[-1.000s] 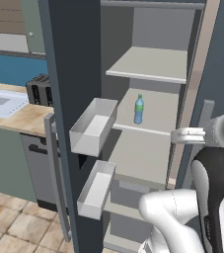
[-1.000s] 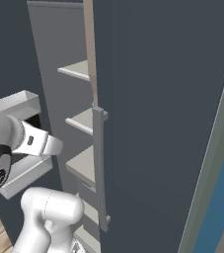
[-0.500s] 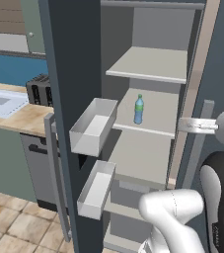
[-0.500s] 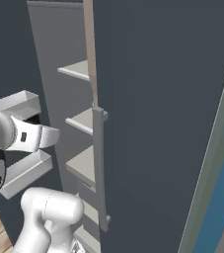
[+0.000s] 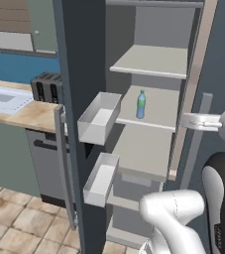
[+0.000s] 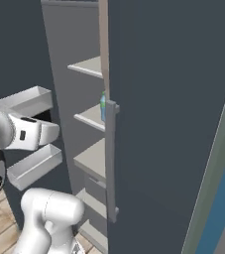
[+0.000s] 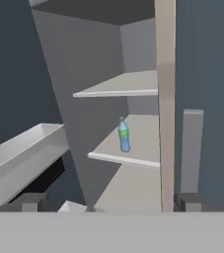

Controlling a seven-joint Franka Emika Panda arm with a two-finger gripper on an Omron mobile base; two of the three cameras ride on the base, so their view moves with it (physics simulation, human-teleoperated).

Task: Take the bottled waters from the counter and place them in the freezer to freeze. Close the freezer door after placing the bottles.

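Observation:
A clear blue bottled water [image 5: 140, 104] with a green cap stands upright on the freezer's middle shelf [image 5: 156, 111]; the hand view has it [image 7: 124, 136] straight ahead. My gripper [image 5: 184, 120] hangs open and empty outside the freezer, level with that shelf and to the right of the bottle, in front of the plain door's edge. Its dark fingertips [image 7: 32, 201] stand wide apart. The freezer door [image 5: 79, 99] is swung wide open on the left, its white bins [image 5: 100, 116] facing in. The counter [image 5: 29, 113] lies beyond that door at the far left.
The plain door [image 6: 168, 124] with its long grey handle [image 6: 111, 158] stands close to the right of my hand [image 6: 34, 134]. A toaster [image 5: 47, 87] and a sink [image 5: 0, 96] are on the counter, a dishwasher [image 5: 44, 154] below. More pale shelves [image 5: 151, 62] above and below the bottle.
My hand has risen slightly and drawn a little to the right outside the freezer. The blue bottle has stayed put on its shelf.

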